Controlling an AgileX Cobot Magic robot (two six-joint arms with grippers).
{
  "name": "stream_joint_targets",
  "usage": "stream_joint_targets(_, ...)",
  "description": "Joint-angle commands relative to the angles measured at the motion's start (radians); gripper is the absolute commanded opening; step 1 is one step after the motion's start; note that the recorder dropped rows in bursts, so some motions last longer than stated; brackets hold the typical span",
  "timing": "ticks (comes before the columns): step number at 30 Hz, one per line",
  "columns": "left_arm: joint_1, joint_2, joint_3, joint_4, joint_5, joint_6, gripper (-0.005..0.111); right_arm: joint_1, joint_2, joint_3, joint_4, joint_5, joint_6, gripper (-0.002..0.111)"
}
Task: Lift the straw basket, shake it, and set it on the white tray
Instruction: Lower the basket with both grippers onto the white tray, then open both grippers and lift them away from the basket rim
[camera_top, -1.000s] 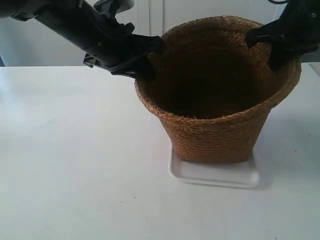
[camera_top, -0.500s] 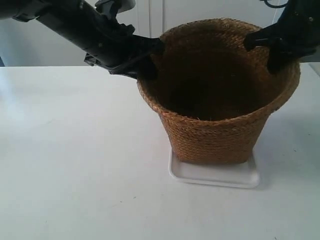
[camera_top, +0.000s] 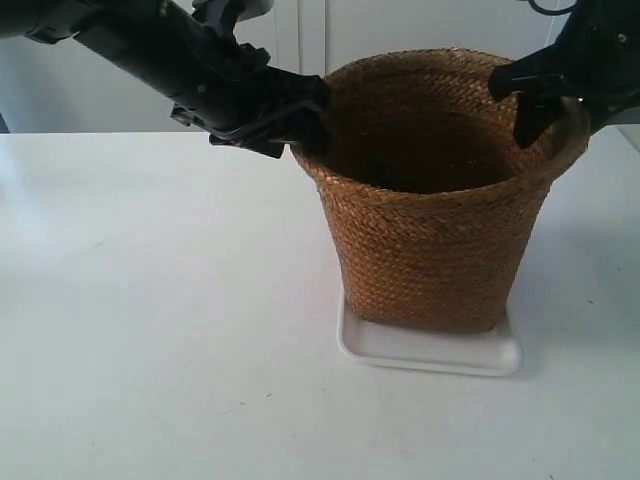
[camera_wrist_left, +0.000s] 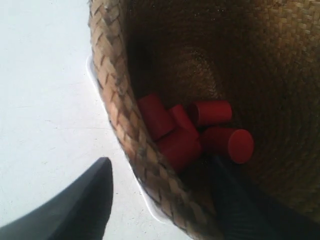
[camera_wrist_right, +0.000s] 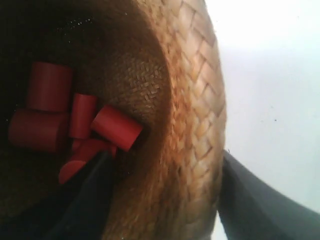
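The straw basket (camera_top: 430, 230) stands upright with its base on the white tray (camera_top: 430, 352). The arm at the exterior view's left has its gripper (camera_top: 300, 118) at the basket's near-left rim. In the left wrist view my left gripper (camera_wrist_left: 160, 167) straddles the rim (camera_wrist_left: 125, 125), open, and bare table shows between the outer finger (camera_wrist_left: 80, 200) and the straw. My right gripper (camera_wrist_right: 165, 160) (camera_top: 530, 100) is opening on the opposite rim (camera_wrist_right: 195, 100), with the outer finger (camera_wrist_right: 250, 200) against the braid. Several red cylinders (camera_wrist_left: 200, 135) (camera_wrist_right: 75, 115) lie at the basket's bottom.
The tray sits on a white table (camera_top: 150, 330). A thin edge of the tray (camera_wrist_left: 150, 205) shows beneath the basket in the left wrist view. A pale wall (camera_top: 60, 90) stands behind the table.
The basket was tipped with its mouth toward the exterior camera and has swung upright, settling flat on the tray. Both grippers stayed at the rim, following it slightly.
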Motion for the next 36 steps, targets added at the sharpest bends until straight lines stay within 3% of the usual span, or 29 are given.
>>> stream_joint_targets(1,-0.004,-0.01,-0.01,-0.017,0.001,0.005,0.062,-0.011,-0.002,0.004,-0.008,-0.031,-0.014,0.056)
stream_joint_targets(7,-0.004,-0.01,-0.035,-0.017,0.001,0.007,0.064,-0.011,-0.002,0.004,-0.008,-0.051,-0.011,0.068)
stream_joint_targets(15,-0.004,-0.01,-0.085,-0.01,0.04,0.053,0.081,-0.011,-0.007,0.004,-0.008,-0.104,-0.009,0.069)
stream_joint_targets(36,-0.004,-0.105,-0.085,0.021,0.102,0.051,0.081,-0.011,-0.203,0.004,0.008,-0.158,0.016,0.071)
